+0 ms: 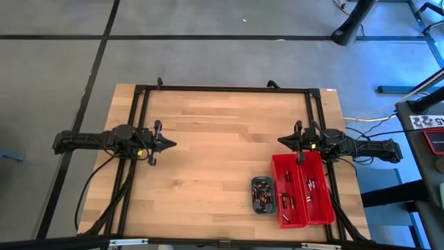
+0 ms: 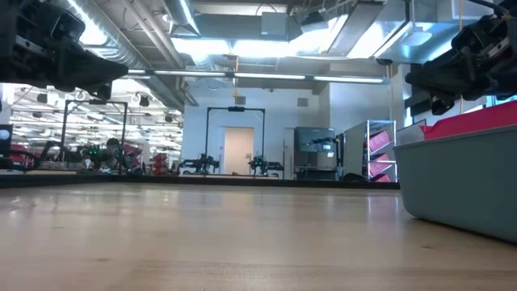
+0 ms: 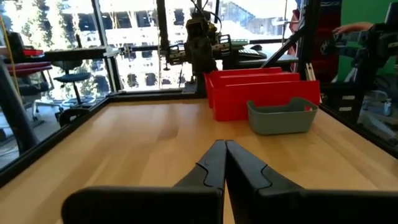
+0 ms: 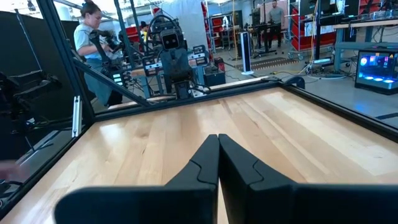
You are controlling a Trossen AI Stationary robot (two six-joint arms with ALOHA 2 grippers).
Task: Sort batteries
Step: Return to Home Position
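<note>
We find the batteries [image 1: 262, 196] at four to five o'clock on the table [image 1: 208, 173], taking twelve o'clock as the table's top edge in the high view. The densest cluster, dark with reddish tints, lies in the grey tray [image 1: 254, 182]. A few more lie scattered in the two red bins [image 1: 283, 172], which stand side by side. The nearer bin is just beside the tray at its three o'clock. None lie loose on the bare wood that we can make out.

The right gripper [image 1: 279, 142] sits at three o'clock on the table, just off the twelve o'clock end of the bins, pointing toward nine o'clock. Its fingers [image 4: 208, 158] are pressed together along their length and hold nothing.

The left gripper [image 1: 173, 144] sits at nine o'clock, well apart from the tray and bins, pointing toward three o'clock. Its fingers [image 3: 214, 165] are likewise closed tip to tip, with nothing between them.

The two arms face each other across open board. Beyond the table, a person [image 4: 93, 43] shows in the right wrist view
</note>
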